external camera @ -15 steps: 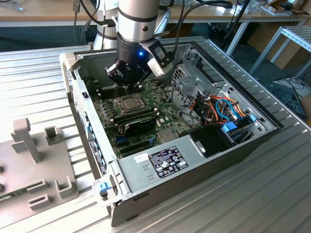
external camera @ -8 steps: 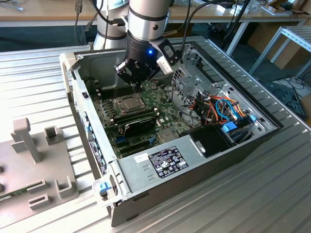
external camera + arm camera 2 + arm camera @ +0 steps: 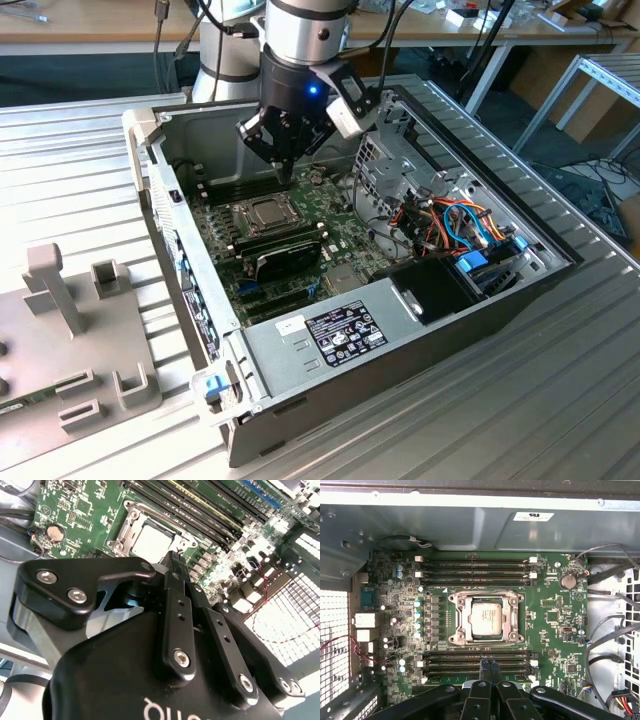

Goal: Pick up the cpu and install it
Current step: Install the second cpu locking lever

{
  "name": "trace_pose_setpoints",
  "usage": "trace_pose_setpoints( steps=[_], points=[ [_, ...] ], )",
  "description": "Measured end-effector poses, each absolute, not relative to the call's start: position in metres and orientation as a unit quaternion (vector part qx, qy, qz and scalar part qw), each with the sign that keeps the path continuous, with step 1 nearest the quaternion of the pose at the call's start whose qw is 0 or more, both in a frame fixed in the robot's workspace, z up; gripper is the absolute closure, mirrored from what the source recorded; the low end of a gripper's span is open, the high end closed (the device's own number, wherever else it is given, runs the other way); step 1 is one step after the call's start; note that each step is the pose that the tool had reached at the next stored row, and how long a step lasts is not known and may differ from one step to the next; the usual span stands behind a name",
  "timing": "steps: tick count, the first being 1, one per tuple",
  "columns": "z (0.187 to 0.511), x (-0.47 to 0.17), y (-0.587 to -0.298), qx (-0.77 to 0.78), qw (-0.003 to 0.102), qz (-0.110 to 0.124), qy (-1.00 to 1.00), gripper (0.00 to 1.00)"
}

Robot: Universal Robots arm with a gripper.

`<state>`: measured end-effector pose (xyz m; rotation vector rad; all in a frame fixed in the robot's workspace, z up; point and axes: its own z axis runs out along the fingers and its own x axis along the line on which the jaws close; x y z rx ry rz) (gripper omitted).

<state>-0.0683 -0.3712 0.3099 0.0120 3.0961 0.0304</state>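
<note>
Silver-grey cpu sits socketed, apart from closed, empty claw.

cpu in socket frame | memory slots both sides | gripper apparently above, apart

— How does your exterior view read?
— Evenly lit by soft daylight; you get a blue glow on the black gripper and shade pooled inside the open grey metal computer case.

— And both wrist views?
— In the second wrist view the white perforated grille blows out and the near black fingers look soft. In the first wrist view the dull silver square cpu stays sharp; your green motherboard is bright.
</note>
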Motion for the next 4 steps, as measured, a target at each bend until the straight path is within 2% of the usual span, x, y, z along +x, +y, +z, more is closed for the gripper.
trace_pose_setpoints(
  steps=[4],
  points=[
    [0.3119, -0.0683, -0.3712, 0.004, 0.023, 0.01, 1.0, 0.89]
  ],
)
